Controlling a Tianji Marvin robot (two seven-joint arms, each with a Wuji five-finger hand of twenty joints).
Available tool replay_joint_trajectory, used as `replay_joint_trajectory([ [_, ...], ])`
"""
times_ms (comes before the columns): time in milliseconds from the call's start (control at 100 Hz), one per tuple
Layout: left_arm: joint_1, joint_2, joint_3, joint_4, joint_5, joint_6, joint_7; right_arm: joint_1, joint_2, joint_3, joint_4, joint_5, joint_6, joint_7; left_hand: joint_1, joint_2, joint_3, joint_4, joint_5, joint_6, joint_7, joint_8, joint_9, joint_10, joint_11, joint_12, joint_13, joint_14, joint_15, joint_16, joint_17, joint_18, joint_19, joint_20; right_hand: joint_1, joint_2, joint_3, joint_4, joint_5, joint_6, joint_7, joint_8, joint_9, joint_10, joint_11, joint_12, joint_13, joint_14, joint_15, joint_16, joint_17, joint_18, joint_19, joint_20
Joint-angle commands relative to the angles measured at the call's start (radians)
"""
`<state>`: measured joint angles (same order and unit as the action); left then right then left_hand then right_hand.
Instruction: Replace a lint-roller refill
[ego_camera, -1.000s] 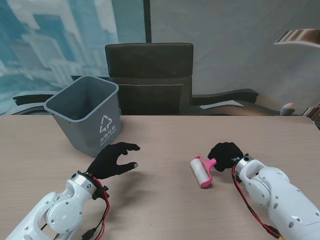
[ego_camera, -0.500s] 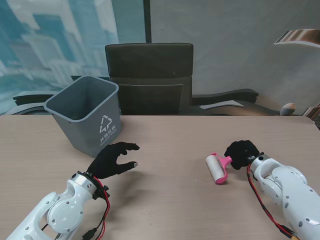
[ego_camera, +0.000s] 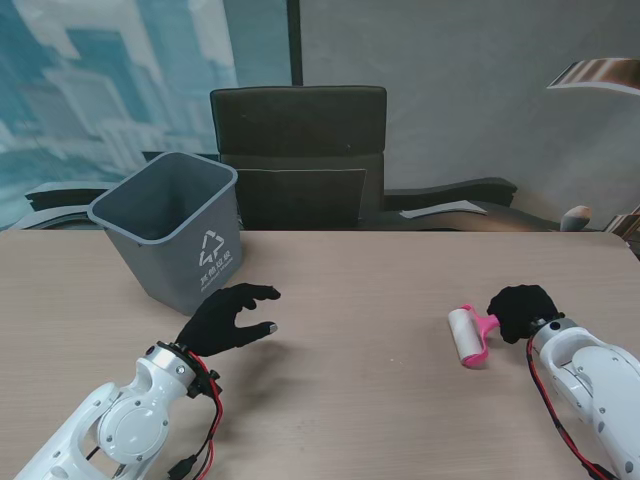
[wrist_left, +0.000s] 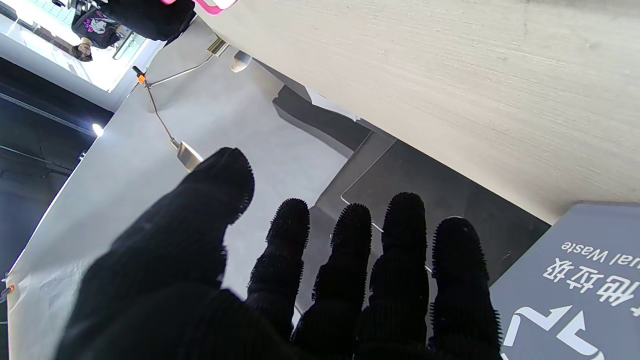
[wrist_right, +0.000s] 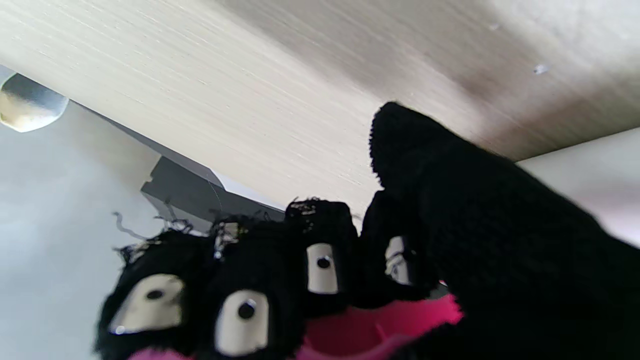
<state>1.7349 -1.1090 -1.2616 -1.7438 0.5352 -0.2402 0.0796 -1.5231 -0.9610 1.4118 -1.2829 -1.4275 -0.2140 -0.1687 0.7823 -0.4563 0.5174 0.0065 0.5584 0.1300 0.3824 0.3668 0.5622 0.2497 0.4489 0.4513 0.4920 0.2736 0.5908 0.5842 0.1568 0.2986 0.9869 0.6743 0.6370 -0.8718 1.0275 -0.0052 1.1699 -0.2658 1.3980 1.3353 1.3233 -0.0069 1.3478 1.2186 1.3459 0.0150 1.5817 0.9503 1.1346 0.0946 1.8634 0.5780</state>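
The lint roller (ego_camera: 467, 336) has a pink frame and a white roll. It sits low over the table on my right side, its roll end pointing to the left. My right hand (ego_camera: 522, 310) in a black glove is shut on its pink handle (wrist_right: 380, 325), where the curled fingers (wrist_right: 320, 260) wrap around it. My left hand (ego_camera: 225, 318) hovers over the table on my left, open, fingers (wrist_left: 350, 260) spread with nothing between them. A corner of the roller (wrist_left: 215, 5) shows at the edge of the left wrist view.
A grey waste bin (ego_camera: 175, 228) stands at the far left of the table, just beyond my left hand; its printed wall (wrist_left: 575, 280) is close to the fingers. A dark office chair (ego_camera: 298, 155) stands behind the table's far edge.
My right hand has carried the lint roller to the right, from near the table's middle toward the right side. The left hand has stayed put.
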Motion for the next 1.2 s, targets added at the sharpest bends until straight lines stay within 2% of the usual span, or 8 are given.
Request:
replay_joint_trajectory([
  [0, -0.001, -0.006, 0.003, 0.000, -0.003, 0.002, -0.014, -0.011, -0.002, -0.016, -0.011, 0.004, -0.010, 0.025, 0.025, 0.053, 0.007, 0.021, 0.016, -0.012, 0.013, 0.012, 0.015, 0.006, 0.008, -0.016, -0.020, -0.006, 0.023, 0.012, -0.003, -0.009, 0.011, 0.016, 0.004, -0.021, 0.055, -0.039, 0.037, -0.004, 0.000, 0.018, 0.063, 0.088, 0.021, 0.004, -0.017, -0.388, 0.148, 0.027, 0.067, -0.182, 0.160, 0.011],
  [200, -0.012, -0.006, 0.020, 0.006, -0.022, 0.009, -0.021, -0.012, -0.018, -0.066, -0.069, 0.037, 0.050, 0.085, 0.027, 0.053, 0.007, 0.022, 0.019, -0.010, 0.017, 0.013, 0.020, 0.007, 0.011, -0.014, -0.019, -0.005, 0.026, 0.013, -0.002, -0.009, 0.014, 0.017, 0.009, -0.025, 0.058, -0.040, 0.035, 0.007, -0.003, 0.018, 0.062, 0.097, 0.021, 0.002, -0.017, -0.379, 0.152, 0.025, 0.067, -0.168, 0.164, 0.010],
  [510, -0.014, -0.006, 0.029, 0.008, -0.034, 0.004, -0.027, 0.030, -0.035, -0.188, -0.134, 0.118, 0.070, 0.172, 0.026, 0.053, 0.008, 0.022, 0.019, -0.012, 0.019, 0.013, 0.020, 0.005, 0.012, -0.014, -0.018, -0.006, 0.027, 0.013, -0.002, -0.008, 0.015, 0.016, 0.015, -0.031, 0.057, -0.045, 0.035, 0.020, -0.006, 0.018, 0.058, 0.108, 0.020, 0.001, -0.018, -0.366, 0.154, 0.022, 0.066, -0.159, 0.165, 0.007],
  [710, -0.010, -0.007, 0.027, 0.006, -0.035, 0.001, -0.025, 0.078, -0.047, -0.297, -0.145, 0.203, 0.101, 0.211, 0.027, 0.053, 0.007, 0.022, 0.019, -0.011, 0.020, 0.012, 0.020, 0.005, 0.012, -0.014, -0.018, -0.005, 0.027, 0.013, -0.001, -0.009, 0.016, 0.016, 0.015, -0.032, 0.053, -0.049, 0.033, 0.025, -0.009, 0.019, 0.052, 0.115, 0.018, 0.001, -0.018, -0.359, 0.154, 0.017, 0.065, -0.151, 0.162, 0.004],
  [870, -0.007, -0.007, 0.025, 0.004, -0.036, 0.000, -0.023, 0.109, -0.055, -0.363, -0.138, 0.261, 0.122, 0.212, 0.027, 0.054, 0.007, 0.022, 0.018, -0.011, 0.020, 0.012, 0.020, 0.006, 0.012, -0.014, -0.018, -0.005, 0.028, 0.013, -0.001, -0.008, 0.016, 0.016, 0.014, -0.031, 0.051, -0.051, 0.033, 0.027, -0.010, 0.019, 0.050, 0.117, 0.017, 0.001, -0.018, -0.357, 0.154, 0.013, 0.065, -0.148, 0.161, 0.003],
  [1020, -0.006, -0.007, 0.023, 0.003, -0.034, -0.002, -0.023, 0.113, -0.056, -0.370, -0.134, 0.268, 0.125, 0.208, 0.027, 0.053, 0.006, 0.022, 0.018, -0.012, 0.019, 0.012, 0.020, 0.004, 0.012, -0.014, -0.018, -0.007, 0.027, 0.013, -0.001, -0.008, 0.016, 0.016, 0.013, -0.029, 0.051, -0.052, 0.032, 0.027, -0.011, 0.020, 0.049, 0.117, 0.017, 0.001, -0.018, -0.358, 0.154, 0.011, 0.064, -0.147, 0.161, 0.002],
  [1190, -0.004, -0.006, 0.018, 0.003, -0.024, -0.003, -0.020, 0.086, -0.049, -0.320, -0.129, 0.221, 0.122, 0.202, 0.027, 0.054, 0.007, 0.022, 0.017, -0.012, 0.019, 0.012, 0.020, 0.006, 0.012, -0.014, -0.018, -0.005, 0.027, 0.013, -0.002, -0.008, 0.016, 0.015, 0.012, -0.022, 0.047, -0.051, 0.030, 0.027, -0.013, 0.021, 0.047, 0.116, 0.016, 0.001, -0.018, -0.359, 0.153, 0.006, 0.064, -0.146, 0.160, 0.001],
])
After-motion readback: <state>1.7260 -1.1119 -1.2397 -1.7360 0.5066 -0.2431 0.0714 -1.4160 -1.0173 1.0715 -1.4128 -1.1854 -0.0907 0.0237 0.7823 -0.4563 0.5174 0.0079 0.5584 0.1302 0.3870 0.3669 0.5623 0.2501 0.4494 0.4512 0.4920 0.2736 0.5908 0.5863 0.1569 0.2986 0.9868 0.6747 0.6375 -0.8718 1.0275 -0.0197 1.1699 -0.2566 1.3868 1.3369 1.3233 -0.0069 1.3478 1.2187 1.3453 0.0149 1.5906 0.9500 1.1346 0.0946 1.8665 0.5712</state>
